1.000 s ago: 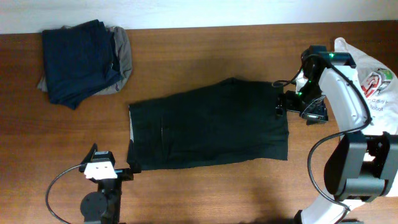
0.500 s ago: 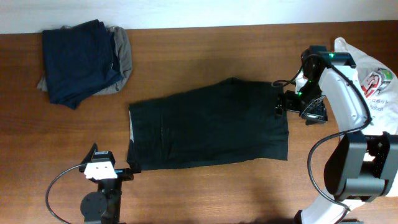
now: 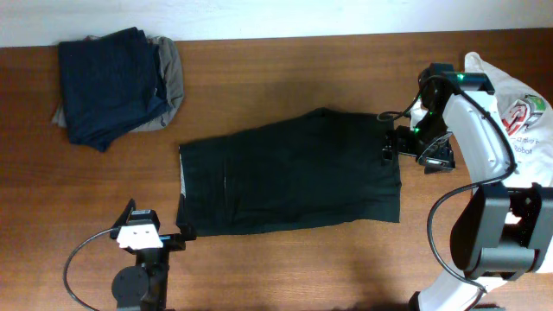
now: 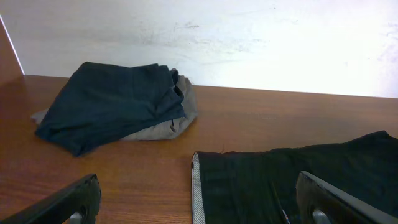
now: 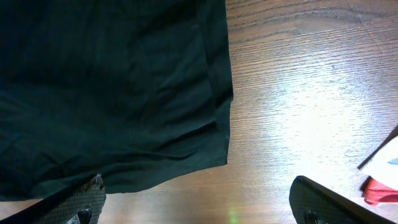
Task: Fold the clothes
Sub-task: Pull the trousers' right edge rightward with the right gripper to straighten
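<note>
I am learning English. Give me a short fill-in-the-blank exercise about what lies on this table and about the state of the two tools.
1. In the folded pile, the navy garment lies on top of a garment whose colour is ___.
2. In the overhead view, the white bag lies at the edge of the table on the ___ side.
3. The left tool and the right tool are both ___.

Missing words: gray; right; open.
</note>
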Tool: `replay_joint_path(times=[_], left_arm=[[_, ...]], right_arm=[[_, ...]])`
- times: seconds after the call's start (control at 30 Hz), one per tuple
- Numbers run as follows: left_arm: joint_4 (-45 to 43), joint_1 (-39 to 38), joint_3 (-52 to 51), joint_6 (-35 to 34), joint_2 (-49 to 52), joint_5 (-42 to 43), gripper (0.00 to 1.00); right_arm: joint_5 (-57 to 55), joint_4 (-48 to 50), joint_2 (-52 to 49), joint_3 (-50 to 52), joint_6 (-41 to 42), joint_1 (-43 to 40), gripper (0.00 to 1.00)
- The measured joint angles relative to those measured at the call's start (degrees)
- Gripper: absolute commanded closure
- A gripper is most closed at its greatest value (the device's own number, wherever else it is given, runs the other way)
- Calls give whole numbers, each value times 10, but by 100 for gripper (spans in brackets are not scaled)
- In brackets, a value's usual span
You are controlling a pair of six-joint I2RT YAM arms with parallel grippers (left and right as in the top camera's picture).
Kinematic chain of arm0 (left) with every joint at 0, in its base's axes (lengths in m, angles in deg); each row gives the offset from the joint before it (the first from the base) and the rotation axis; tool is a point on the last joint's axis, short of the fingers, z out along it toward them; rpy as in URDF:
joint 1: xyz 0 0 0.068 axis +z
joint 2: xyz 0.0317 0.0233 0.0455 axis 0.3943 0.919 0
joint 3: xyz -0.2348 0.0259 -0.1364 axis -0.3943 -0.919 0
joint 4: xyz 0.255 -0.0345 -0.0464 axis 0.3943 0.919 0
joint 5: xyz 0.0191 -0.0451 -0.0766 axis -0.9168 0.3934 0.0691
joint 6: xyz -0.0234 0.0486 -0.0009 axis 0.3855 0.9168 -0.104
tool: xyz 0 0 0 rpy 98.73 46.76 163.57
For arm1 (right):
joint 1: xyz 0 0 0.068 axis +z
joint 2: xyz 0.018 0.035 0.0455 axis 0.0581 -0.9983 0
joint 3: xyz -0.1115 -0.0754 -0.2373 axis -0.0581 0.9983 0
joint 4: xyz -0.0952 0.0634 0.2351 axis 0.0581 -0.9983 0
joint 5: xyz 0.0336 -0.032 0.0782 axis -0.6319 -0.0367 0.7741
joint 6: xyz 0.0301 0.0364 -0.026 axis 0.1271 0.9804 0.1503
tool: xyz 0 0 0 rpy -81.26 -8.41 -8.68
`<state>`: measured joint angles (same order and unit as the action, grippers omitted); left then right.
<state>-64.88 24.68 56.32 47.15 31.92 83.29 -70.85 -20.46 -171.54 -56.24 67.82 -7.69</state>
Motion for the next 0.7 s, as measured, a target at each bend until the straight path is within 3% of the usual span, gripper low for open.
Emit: replay_joint_path(times=[0.7], left_arm=[[0,0,0,0,0,0,1]], right_arm=[[38,0,0,0,0,0,2]])
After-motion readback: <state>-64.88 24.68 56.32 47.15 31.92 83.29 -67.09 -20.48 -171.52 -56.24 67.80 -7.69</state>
